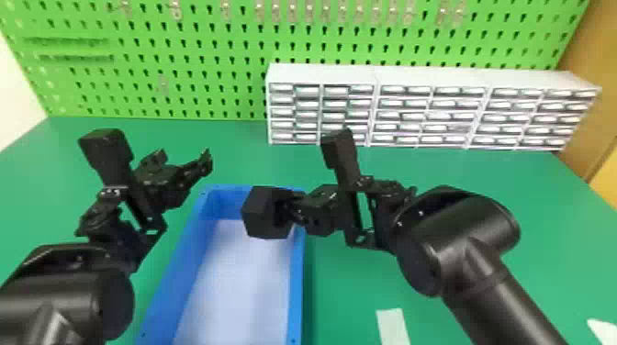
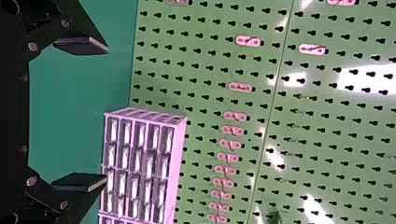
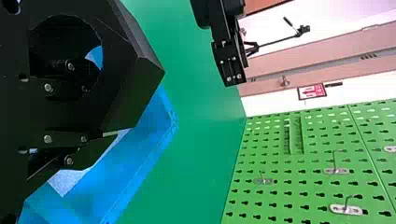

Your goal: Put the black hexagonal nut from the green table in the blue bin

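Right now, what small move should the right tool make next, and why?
I'd probably ease the right tool back toward the robot before releasing: it grips the black hexagonal nut, which the head view shows near the far end of the blue bin, with more bin floor nearer the robot.

Blue rectangular bin (image 1: 297,280) on flat green table (image 1: 234,153) | white boxy drawer unit (image 1: 413,77) behind, right | green perforated pegboard (image 1: 193,62) rearmost
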`<move>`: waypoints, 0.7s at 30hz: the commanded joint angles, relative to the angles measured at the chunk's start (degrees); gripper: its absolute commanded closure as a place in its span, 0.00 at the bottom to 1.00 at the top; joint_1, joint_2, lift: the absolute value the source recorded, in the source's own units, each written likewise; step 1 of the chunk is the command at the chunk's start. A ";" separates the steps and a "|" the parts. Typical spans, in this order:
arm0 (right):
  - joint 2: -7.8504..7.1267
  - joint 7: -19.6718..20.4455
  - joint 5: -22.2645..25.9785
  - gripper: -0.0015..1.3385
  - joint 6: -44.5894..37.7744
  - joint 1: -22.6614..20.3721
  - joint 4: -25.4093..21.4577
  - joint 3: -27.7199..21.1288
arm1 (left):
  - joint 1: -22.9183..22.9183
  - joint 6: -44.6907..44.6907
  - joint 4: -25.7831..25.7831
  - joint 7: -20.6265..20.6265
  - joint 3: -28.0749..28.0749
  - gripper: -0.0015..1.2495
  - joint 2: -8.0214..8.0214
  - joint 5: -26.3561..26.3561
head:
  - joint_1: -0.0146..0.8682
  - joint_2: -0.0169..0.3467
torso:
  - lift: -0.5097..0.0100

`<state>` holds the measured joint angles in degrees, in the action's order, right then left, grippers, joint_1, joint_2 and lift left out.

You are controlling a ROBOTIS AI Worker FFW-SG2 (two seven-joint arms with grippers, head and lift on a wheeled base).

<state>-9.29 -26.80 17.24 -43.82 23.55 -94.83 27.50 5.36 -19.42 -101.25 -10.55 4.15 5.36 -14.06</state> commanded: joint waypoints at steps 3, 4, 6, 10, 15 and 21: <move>-0.02 0.17 0.25 0.69 0.05 0.09 0.00 0.27 | 0.09 0.00 0.00 0.01 -0.02 0.24 0.00 0.00 | 0.77 0.14 | 0.79; -0.02 0.17 0.25 0.63 0.05 0.09 0.00 0.27 | 0.09 0.00 0.00 0.01 -0.02 0.24 0.00 0.00 | 0.77 0.14 | 0.79; -0.11 0.17 0.25 0.52 0.05 0.09 0.00 0.36 | 0.09 0.00 0.00 0.01 -0.02 0.24 0.00 0.00 | 0.77 0.14 | 0.79; -0.11 0.35 0.25 0.35 0.05 0.09 0.00 0.44 | 0.09 0.00 0.00 0.01 -0.11 0.24 0.00 0.00 | 0.77 0.14 | 0.79; -0.11 0.44 0.34 0.30 0.05 0.09 0.09 0.44 | 0.09 0.00 0.00 0.01 -0.11 0.24 0.00 0.00 | 0.77 0.14 | 0.79; -0.11 0.44 0.34 0.30 0.05 0.00 0.09 0.44 | 0.09 0.00 0.00 0.01 -0.11 0.24 0.00 0.00 | 0.77 0.14 | 0.79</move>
<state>-9.40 -26.36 17.55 -43.77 23.64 -94.79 27.95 5.45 -19.42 -101.25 -10.54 4.04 5.36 -14.06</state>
